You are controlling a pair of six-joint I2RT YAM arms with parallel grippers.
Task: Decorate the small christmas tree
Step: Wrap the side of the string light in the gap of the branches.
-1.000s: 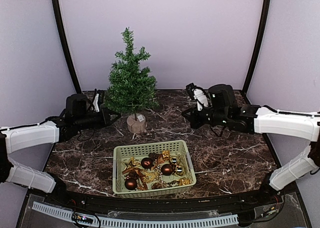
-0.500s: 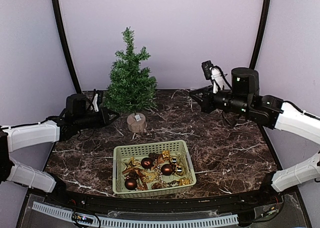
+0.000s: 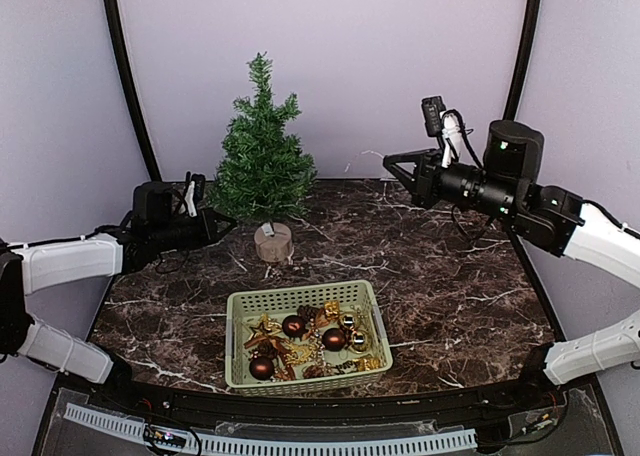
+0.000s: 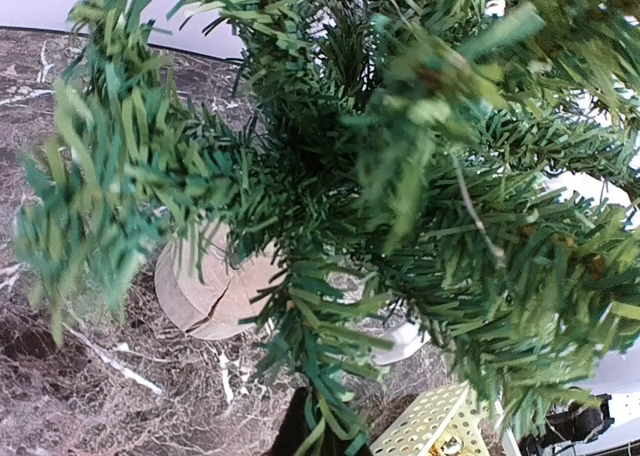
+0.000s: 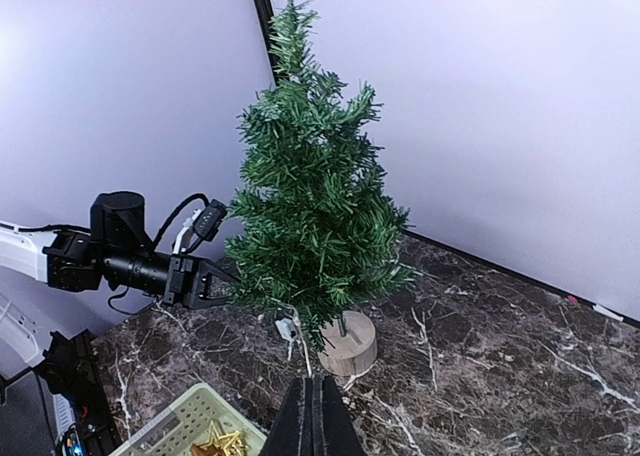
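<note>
Two grippers, both with jaws drawn together. The left gripper (image 3: pixel 217 223) lies low over the tabletop (image 3: pixel 450 296), its tips reaching into the lowest branches of the small christmas tree (image 3: pixel 262 166). The wrist view shows green needles crossing directly over its dark fingertip (image 4: pixel 300 431), so contact with the foliage is plain, though whether a twig is actually pinched between the closed jaws cannot be told. The tree stands upright immediately ahead of this gripper, its round wooden base (image 3: pixel 272 244) just beyond and below the tips and resting on the tabletop. The right gripper (image 3: pixel 392 162) hangs well above the tabletop with its fingers pressed flat against each other and a thin, light strand held between them. It points toward the tree, which stands well apart from it, ahead and lower. A pale green basket (image 3: pixel 232 346) sits below and nearer the arm bases than either gripper, roughly between the two. It holds brown baubles (image 3: pixel 334 338) and gold trinkets, none of which is touched by either gripper.
</note>
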